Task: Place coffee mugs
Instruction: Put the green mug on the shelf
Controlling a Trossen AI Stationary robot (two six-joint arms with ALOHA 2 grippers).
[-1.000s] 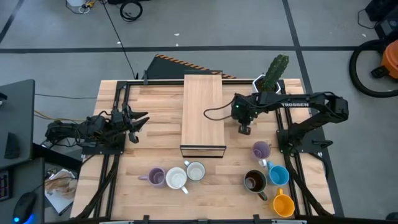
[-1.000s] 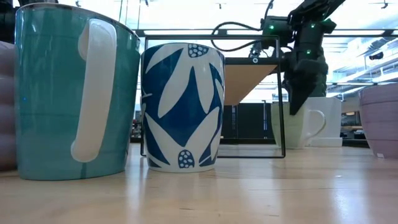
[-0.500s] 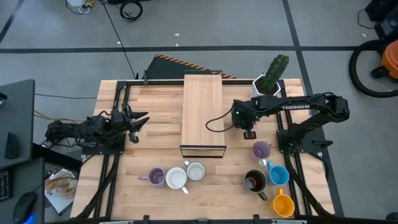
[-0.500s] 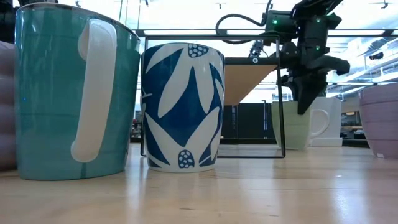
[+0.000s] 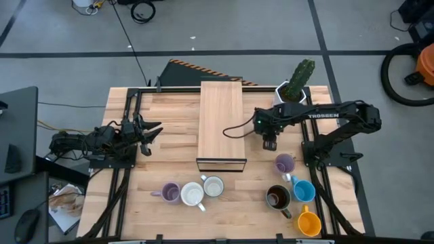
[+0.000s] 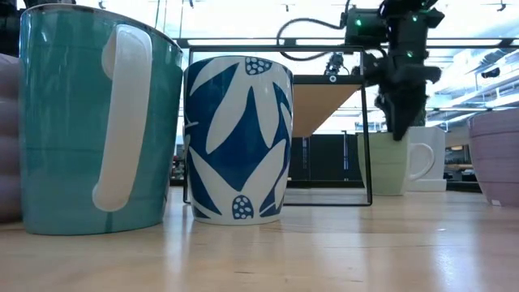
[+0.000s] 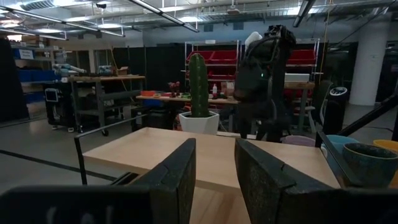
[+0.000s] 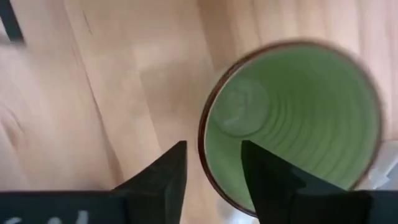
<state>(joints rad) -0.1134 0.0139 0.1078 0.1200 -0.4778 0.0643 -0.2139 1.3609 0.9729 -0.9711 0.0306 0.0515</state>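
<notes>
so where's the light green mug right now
In the low view the light green mug stands on the table right of the wooden shelf, directly under the right gripper.

Seven mugs are seen upright in the lower half of the high view: a lilac mug (image 5: 169, 193) and two white mugs (image 5: 192, 194) lower centre; lilac (image 5: 284, 163), brown (image 5: 277, 198), blue (image 5: 304, 190) and orange (image 5: 308, 223) lower right. A green mug (image 8: 292, 124) is shown from above.

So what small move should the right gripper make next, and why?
Probably lower a little: the right gripper hangs open just above the light green mug, one finger over its inside, one outside the rim, gripping nothing.
</notes>
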